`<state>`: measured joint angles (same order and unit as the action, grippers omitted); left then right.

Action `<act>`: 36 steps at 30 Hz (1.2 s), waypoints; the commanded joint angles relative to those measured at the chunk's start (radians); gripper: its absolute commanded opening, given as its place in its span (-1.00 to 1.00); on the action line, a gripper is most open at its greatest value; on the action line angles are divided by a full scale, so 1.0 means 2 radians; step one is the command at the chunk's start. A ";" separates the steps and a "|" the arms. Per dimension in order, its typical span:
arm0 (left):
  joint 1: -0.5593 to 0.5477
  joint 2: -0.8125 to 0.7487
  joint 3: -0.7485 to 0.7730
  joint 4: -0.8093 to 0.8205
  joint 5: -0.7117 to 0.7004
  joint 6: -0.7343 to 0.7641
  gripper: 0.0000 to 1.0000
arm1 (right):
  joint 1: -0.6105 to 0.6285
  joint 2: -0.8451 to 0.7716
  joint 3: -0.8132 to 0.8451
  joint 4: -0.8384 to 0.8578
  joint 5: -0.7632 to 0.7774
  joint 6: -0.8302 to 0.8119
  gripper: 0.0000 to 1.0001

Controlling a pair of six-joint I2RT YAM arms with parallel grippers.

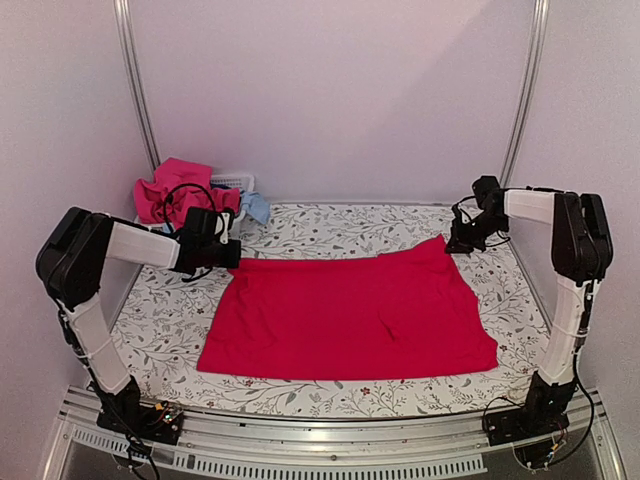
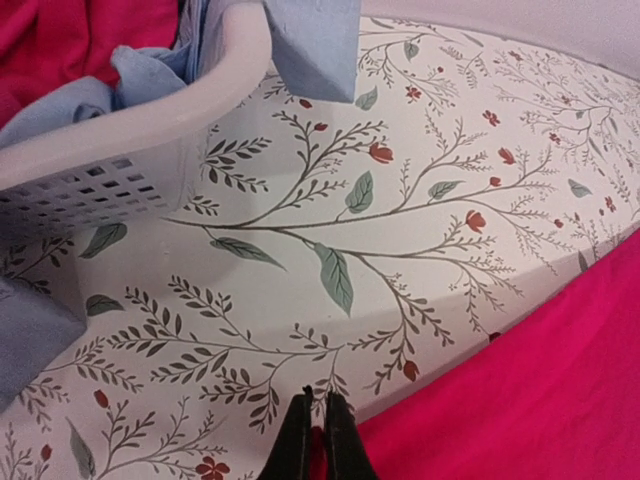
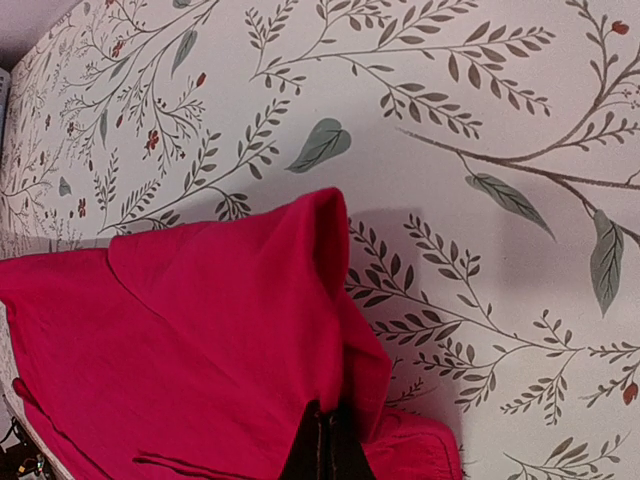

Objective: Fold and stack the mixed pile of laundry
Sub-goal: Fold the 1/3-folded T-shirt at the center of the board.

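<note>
From above, the red garment (image 1: 350, 315) lies spread flat in the middle of the floral counter (image 1: 330, 225), its long axis running left to right across the frame. The left pincer (image 1: 226, 256) sits at its upper-left corner and the right pincer (image 1: 458, 243) at its upper-right one. The whole cloth therefore lies below both pincers in the picture, toward the arm bases, with each arm nearest its own corner. A fold would likely carry that far edge down over the near one. The rest of the pile, pink pieces (image 1: 172, 192) and a light blue cloth (image 1: 256, 207), sits in the white slatted basket (image 1: 236, 183) at upper left. In the left wrist view the pincer (image 2: 318, 440) is closed, a sliver of red pinched between its tips, with the garment (image 2: 530, 390) filling the lower right and the basket (image 2: 150, 130) at upper left. In the right wrist view the pincer (image 3: 325, 445) is closed on a raised corner of the garment (image 3: 190, 340), which spreads away to the lower left.
</note>
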<state>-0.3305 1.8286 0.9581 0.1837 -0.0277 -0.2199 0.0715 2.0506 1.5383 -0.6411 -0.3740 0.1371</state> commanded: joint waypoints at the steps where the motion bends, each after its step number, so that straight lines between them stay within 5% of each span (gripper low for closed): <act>1: 0.005 -0.029 -0.011 0.022 0.006 0.013 -1.00 | -0.002 -0.036 -0.019 0.017 -0.011 -0.003 -1.00; 11: 0.005 -0.104 -0.065 0.025 0.009 0.019 -1.00 | -0.002 -0.086 -0.056 0.015 -0.021 -0.003 -1.00; 21: -0.002 -0.209 -0.164 0.002 0.008 -0.020 -1.00 | -0.002 -0.161 -0.182 0.029 -0.030 0.024 -1.00; 32: -0.035 -0.198 -0.168 -0.088 0.025 -0.090 -1.00 | 0.002 -0.209 -0.282 0.034 -0.065 0.045 -1.00; 36: -0.041 -0.197 -0.145 -0.179 0.016 -0.110 -0.88 | 0.002 -0.234 -0.299 0.003 -0.071 0.051 -0.98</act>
<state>-0.3958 1.4277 0.6132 0.0063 0.0093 -0.3847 0.0719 1.6581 0.9653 -0.5838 -0.4870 0.2218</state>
